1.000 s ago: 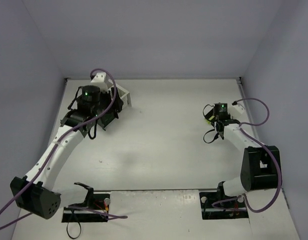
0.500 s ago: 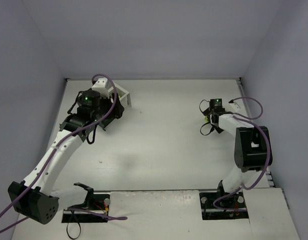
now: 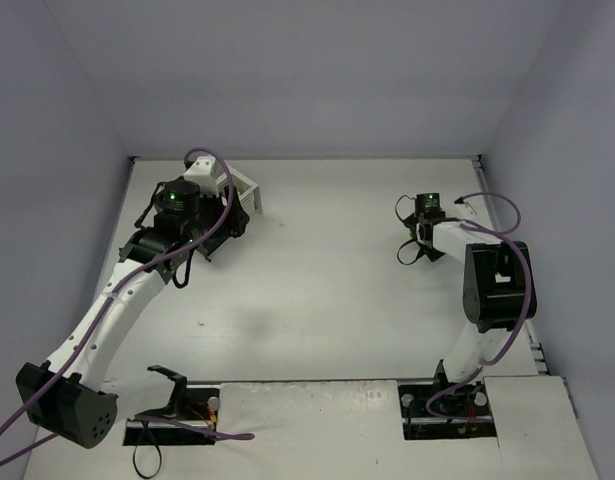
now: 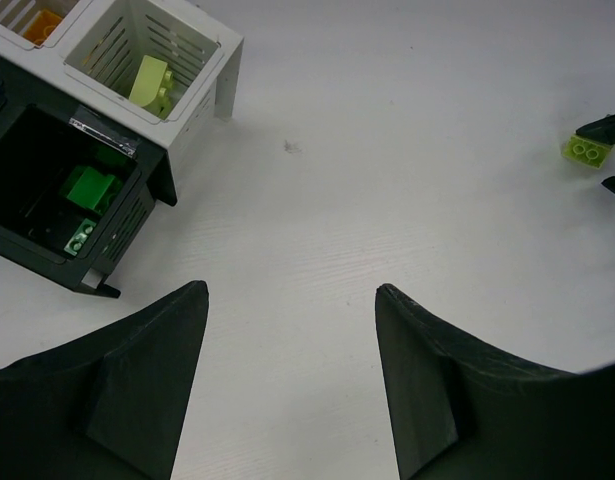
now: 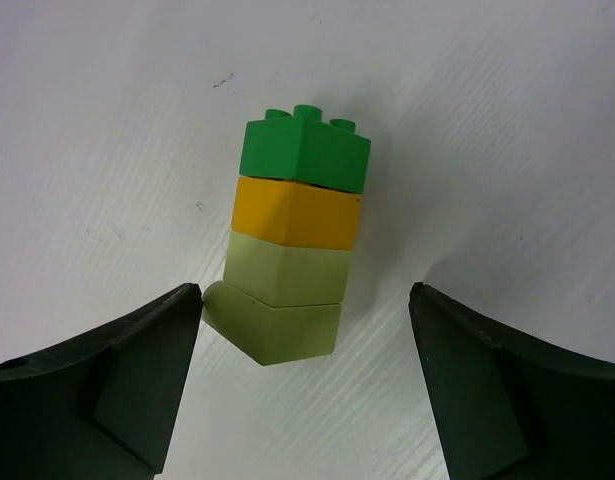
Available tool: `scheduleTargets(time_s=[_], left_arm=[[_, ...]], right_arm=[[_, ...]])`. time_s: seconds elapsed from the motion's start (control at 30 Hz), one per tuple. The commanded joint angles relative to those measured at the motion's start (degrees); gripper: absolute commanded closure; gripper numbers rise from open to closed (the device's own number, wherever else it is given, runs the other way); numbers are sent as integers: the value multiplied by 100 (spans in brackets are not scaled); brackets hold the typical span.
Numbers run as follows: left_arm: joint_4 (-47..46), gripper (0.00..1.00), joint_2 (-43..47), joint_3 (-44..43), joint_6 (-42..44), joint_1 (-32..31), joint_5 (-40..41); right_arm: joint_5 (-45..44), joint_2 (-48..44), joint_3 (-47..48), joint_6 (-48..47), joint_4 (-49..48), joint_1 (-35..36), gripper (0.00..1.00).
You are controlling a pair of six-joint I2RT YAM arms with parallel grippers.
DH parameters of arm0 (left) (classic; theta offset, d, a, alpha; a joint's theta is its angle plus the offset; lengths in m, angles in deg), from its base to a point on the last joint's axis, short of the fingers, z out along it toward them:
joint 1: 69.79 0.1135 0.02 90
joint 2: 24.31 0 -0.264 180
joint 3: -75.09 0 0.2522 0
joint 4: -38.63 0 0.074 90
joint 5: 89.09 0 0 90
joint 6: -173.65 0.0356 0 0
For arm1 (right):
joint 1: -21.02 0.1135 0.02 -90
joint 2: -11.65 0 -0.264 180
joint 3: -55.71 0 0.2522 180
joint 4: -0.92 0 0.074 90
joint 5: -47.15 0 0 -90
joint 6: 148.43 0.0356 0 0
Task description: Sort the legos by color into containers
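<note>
Jaws of the right gripper (image 5: 305,300) stood spread around a stack of bricks (image 5: 297,240) lying between them on the white table (image 5: 507,120), the left gripper's (image 4: 289,292) spread and empty, bins (image 4: 227,80) ahead-left, pale walls (image 3: 307,70) beyond.

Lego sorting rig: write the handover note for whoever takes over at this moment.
Left gripper: open, empty, hovering beside the containers.
Right gripper: open, jaws either side of a four-brick stack (green, orange-yellow, two lime); not gripped.
Done: a lime brick sits in one white bin, an orange brick in the other, and green bricks in a black bin.
Left: grasp the stack, split it, drop each brick into its colour's bin. The fourth bin's contents are not visible.
</note>
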Motion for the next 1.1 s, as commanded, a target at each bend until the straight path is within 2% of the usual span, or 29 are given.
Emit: scheduleTargets(time_s=[0.0,0.13,0.33,0.43,0.53,0.6,0.7,0.73,0.8,0.83,0.9,0.93,1.07], left_arm=[[-327,38,14,-129,47,-38,-114],[-327,39,-64,-129,12,-38,-219],[-336,38,-91,-138,3,-38,-246],[-327,38,-91,-137,3,-29,-237],[-327,38,-126,-138,3,-38,-263],[-327,38,-144,-146,3,-38,-272],[-336,38,-144,-138,3,-29,-281],[-327,38,-144,-146,3,-29,-290],[-327,38,-153,-146,3,-38,-307],[-336,38,-144,-146,3,-29,-342],[-345,38,-144,-138,3,-29,-377],[-354,38,-153,-138,3,-38,-447],[-398,38,-170,-137,-6,-29,-562]], right_arm=[[-273,22,332,13,-40,-56,20],[-265,101,394,-128,-49,-65,27],[-151,198,377,-277,-110,-74,44],[-71,233,324,-304,-145,-74,44],[43,268,306,-461,-163,-74,39],[131,295,297,-619,-163,-74,41],[131,198,166,-769,-198,-65,59],[140,155,61,-952,-233,-48,70],[183,-3,-45,-1199,-373,5,83],[245,-74,-115,-1539,-461,31,92],[447,-311,-326,-1936,-733,171,100],[508,-494,-405,-2373,-847,251,100],[492,-917,-704,-3053,-1068,655,100]])
